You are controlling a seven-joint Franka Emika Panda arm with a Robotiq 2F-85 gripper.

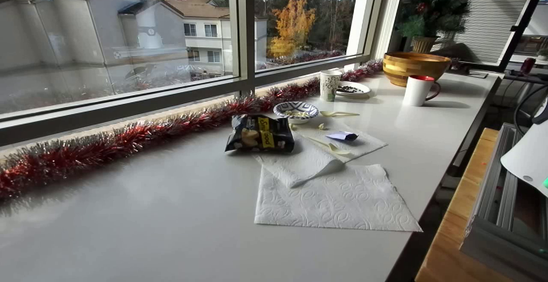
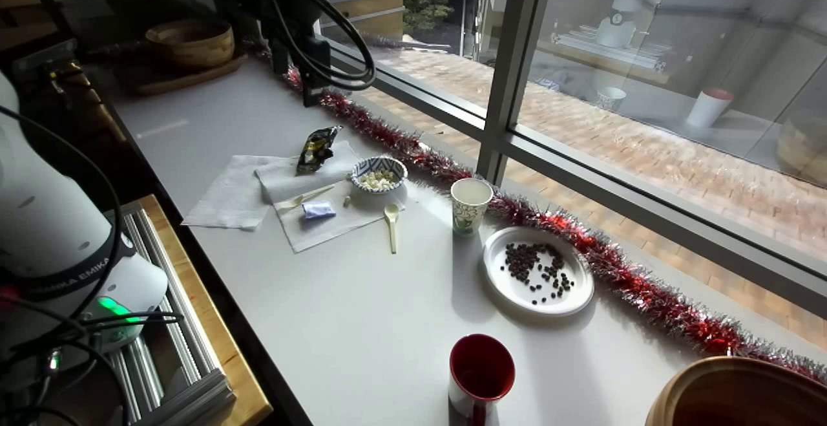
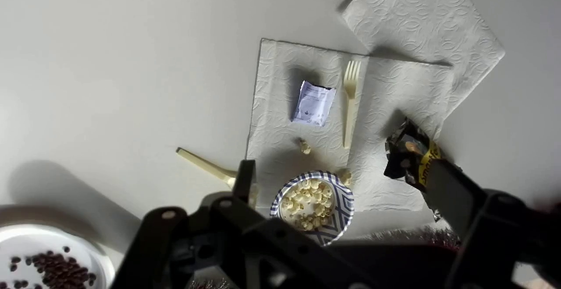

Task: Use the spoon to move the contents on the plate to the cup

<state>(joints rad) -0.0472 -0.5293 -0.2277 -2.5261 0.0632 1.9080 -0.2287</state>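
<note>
Black and crumpled, a snack bag [image 1: 261,134] carries the word "Smartfood" on a yellow band; in the wrist view a finger [image 3: 453,194] of the dark pincer [image 3: 342,166] covers the word's end. "FRANKA EMIKA" is lettered around the collar of the white robot arm [image 2: 45,219], and print on a pale lavender packet [image 3: 313,105] is too small to read. The pincer's jaws stand wide apart, a blue-and-white patterned bowl [image 3: 344,210] of popcorn [image 3: 324,202] seen below between them. A cream spoon [image 2: 393,235] lies on the pale surface [image 2: 362,322], its scoop at the edge of a white embossed paper towel [image 3: 274,126] and partly hidden by a finger in the wrist view. A round white plate [image 2: 510,291] of dark brown beans [image 2: 521,260] stands near a white paper cup [image 2: 470,213] with leafy print; the wrist view cuts the plate off. Low in an exterior view, a golden-brown wooden bowl [image 2: 672,390] and the handle of a white, red-lined mug [image 2: 481,371] are cropped.
</note>
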